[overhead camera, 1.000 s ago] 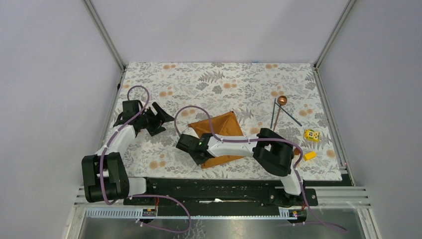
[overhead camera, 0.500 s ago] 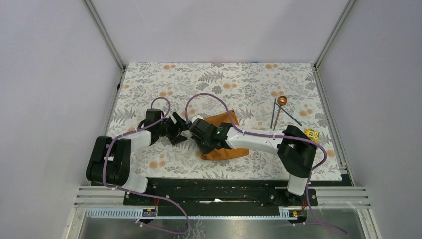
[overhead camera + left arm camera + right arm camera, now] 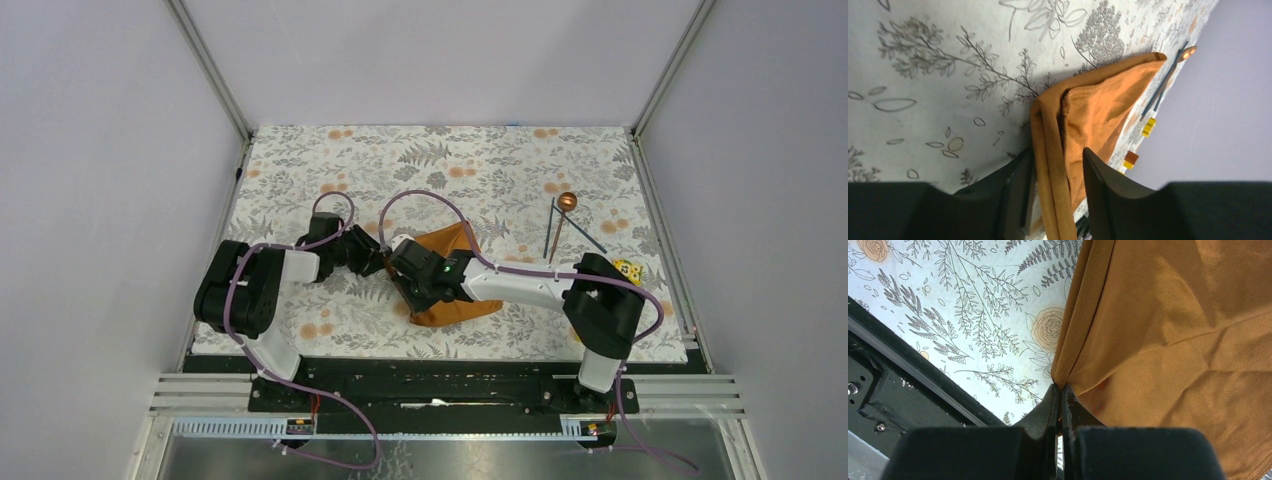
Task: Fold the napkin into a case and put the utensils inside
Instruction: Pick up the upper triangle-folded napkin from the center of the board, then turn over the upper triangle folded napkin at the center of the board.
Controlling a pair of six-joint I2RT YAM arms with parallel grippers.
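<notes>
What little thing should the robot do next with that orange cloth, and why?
Probably shut the left gripper on the napkin at its folded edge. It straddles that edge with its jaws apart, while the right gripper is pinched shut on another edge.

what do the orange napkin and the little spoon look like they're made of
The orange-brown cloth napkin looks like woven fabric with a satin-like sheen: a fine ribbed weave, soft creases and pale highlights show. The copper-coloured round-bowled spoon is probably metal, with a glinting bowl and a dark matte handle, though it is too small to be sure.
</notes>
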